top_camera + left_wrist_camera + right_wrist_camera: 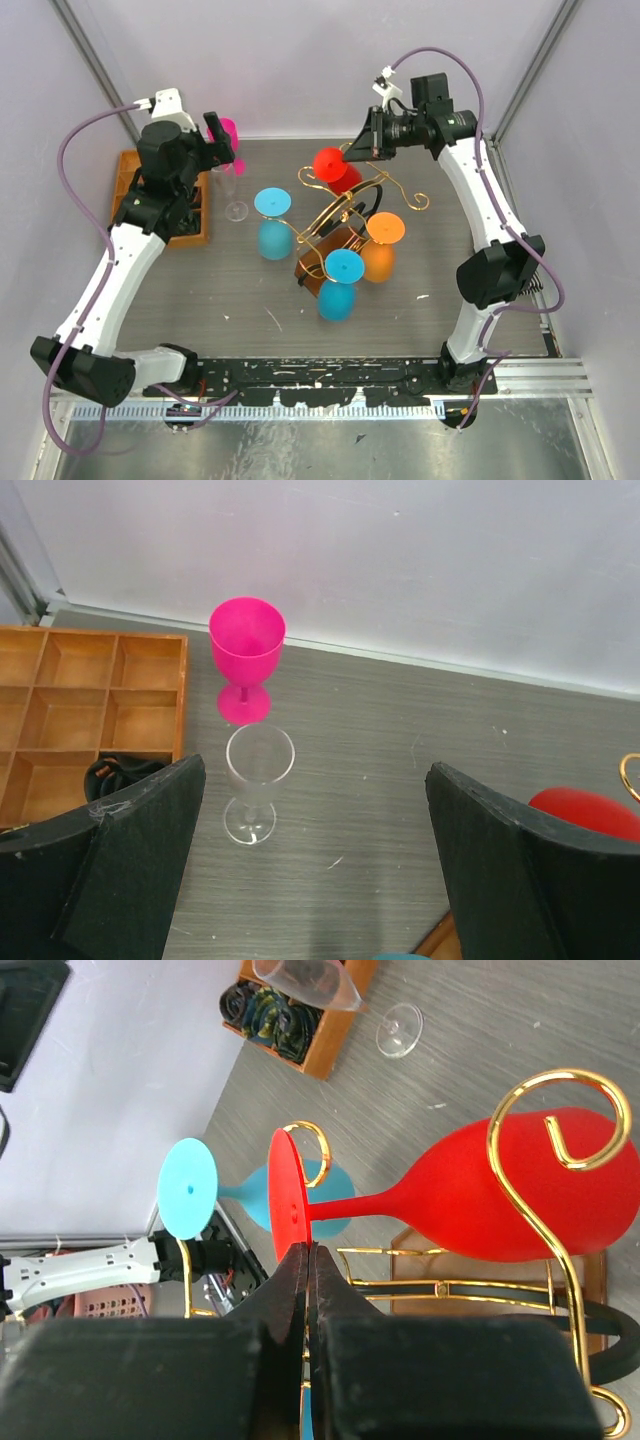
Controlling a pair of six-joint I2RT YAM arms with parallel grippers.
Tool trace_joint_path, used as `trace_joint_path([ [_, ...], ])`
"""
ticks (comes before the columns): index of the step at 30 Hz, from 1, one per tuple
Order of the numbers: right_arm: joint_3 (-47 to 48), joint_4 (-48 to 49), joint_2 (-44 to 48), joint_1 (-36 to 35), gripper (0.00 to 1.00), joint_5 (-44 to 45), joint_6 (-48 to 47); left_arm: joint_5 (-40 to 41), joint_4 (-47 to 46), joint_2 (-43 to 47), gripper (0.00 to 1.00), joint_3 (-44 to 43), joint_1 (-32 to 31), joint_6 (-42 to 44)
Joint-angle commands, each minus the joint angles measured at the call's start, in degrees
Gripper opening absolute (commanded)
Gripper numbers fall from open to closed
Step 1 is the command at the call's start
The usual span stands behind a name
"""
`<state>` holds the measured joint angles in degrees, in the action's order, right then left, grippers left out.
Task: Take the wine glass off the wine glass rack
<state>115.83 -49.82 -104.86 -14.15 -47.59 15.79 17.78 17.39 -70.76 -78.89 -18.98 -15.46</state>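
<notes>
The wine glass rack [345, 225] is a gold wire stand on a brown wooden base in the middle of the table. A red wine glass [337, 170] hangs bowl-down on its far arm. In the right wrist view the gold scroll [522, 1150] curls around the red bowl [470, 1200]. My right gripper [309, 1252] is shut on the rim of the red glass's foot [285, 1195]; it also shows in the top view [353, 152]. My left gripper [315, 880] is open and empty, above the table at the far left [220, 140].
Two blue glasses [274, 222] [340, 283] and an orange glass [381, 246] hang around the rack. A pink glass [246, 645] and a clear glass [257, 780] stand upright at the far left beside the orange compartment tray [90, 705]. White walls enclose the table.
</notes>
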Motion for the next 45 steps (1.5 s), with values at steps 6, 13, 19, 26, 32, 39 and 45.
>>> trace_joint_path([
  [6, 6.2, 4.1, 2.0, -0.3, 0.01, -4.3, 2.7, -3.7, 4.7, -1.4, 0.98, -4.9, -0.1, -0.5],
  [13, 7.8, 6.0, 3.6, -0.3, 0.01, -6.2, 4.9, -4.3, 3.4, -0.6, 0.98, -3.6, -0.1, -1.0],
  [19, 8.9, 6.9, 5.7, -0.3, 0.01, -5.0, 2.6, -5.1, 5.3, -1.5, 0.98, -5.8, -0.1, -1.1],
  [26, 9.4, 7.1, 8.6, -0.4, 0.01, -4.5, -0.4, -7.0, 6.8, -4.3, 0.99, -8.8, -0.1, -1.8],
  [32, 8.9, 7.2, 10.6, -0.5, 0.01, -5.2, -0.1, -8.0, 7.5, -5.1, 0.99, -10.5, -0.1, -2.3],
  [39, 6.8, 8.4, 12.7, -1.2, 0.01, -6.1, -1.6, -9.5, 8.8, -7.5, 0.99, -13.8, -0.1, -3.8],
  [45, 2.9, 10.2, 15.9, -8.5, 0.01, 9.3, -17.2, -12.9, 13.2, -13.6, 0.99, -24.4, -0.1, -5.4],
])
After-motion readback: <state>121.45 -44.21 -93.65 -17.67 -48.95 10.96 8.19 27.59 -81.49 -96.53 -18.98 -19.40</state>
